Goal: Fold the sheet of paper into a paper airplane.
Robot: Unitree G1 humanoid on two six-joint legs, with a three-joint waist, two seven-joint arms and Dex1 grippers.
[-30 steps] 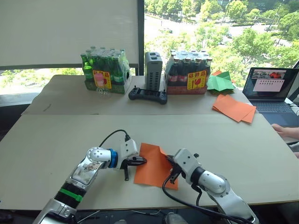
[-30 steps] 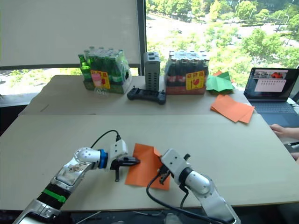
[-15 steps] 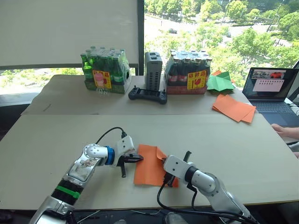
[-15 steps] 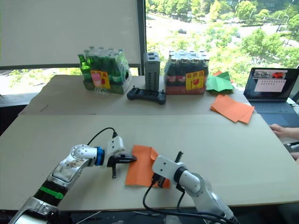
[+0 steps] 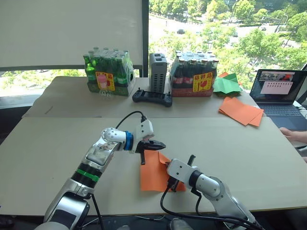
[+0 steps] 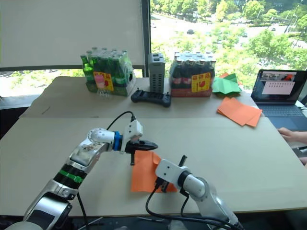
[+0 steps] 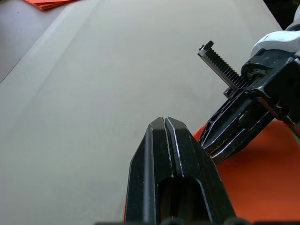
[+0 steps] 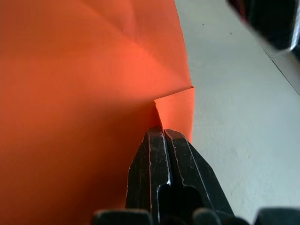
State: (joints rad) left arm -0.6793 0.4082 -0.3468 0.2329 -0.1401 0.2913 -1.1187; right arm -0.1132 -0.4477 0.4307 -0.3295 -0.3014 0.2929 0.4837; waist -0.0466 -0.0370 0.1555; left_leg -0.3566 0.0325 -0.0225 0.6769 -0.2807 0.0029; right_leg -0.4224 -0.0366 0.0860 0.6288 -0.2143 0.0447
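Tan table (image 5: 249, 158): sheet of paper (image 5: 153, 172) part hidden by right gripper (image 8: 161, 133), closed, touching it; left gripper (image 5: 160, 145) closed, empty.

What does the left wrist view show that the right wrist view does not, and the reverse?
Left wrist view: the left tool, shut, the right tool seen from outside, and the pile of orange sheets. Right wrist view: crease lines and a small folded flap at the right tool's shut tips. Both: the sheet of paper and the table.
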